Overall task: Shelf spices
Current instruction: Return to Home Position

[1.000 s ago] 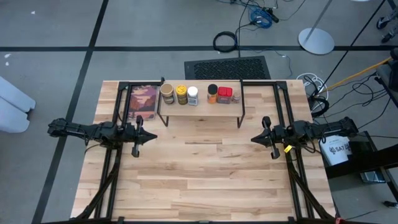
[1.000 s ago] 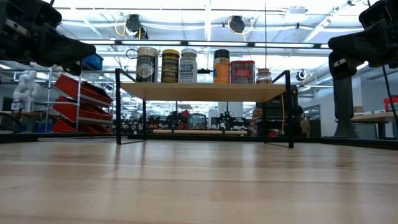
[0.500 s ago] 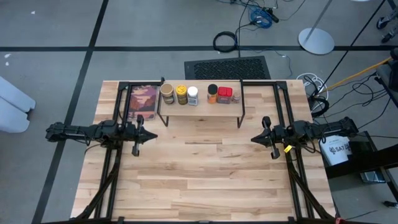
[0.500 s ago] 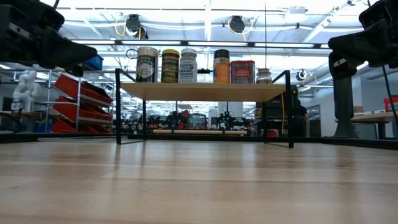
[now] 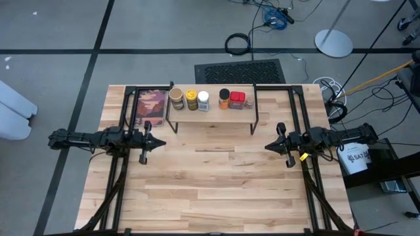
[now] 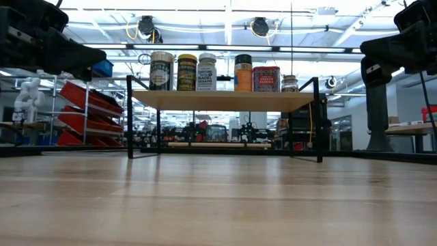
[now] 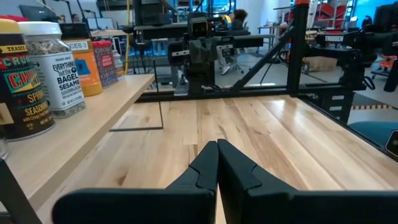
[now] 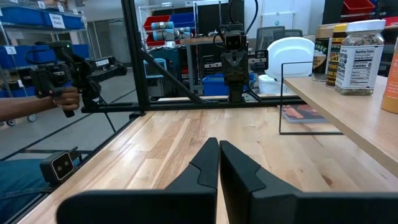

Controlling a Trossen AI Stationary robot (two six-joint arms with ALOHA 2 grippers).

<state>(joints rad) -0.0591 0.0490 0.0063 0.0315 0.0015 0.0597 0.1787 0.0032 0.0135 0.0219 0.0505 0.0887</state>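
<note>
spice jars and tins (image 5: 207,99) are lined up on the narrow light-wood shelf on black legs (image 5: 210,117); left gripper (image 7: 217,144) and right gripper (image 8: 219,143) are pinched closed, held over the wooden table (image 5: 216,190).

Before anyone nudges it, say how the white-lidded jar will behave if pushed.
The white-lidded jar stands upright, taller than wide: a high push would probably tip it. Round, it would likely roll once down. The yellow-lidded jar beside it might get knocked.
</note>
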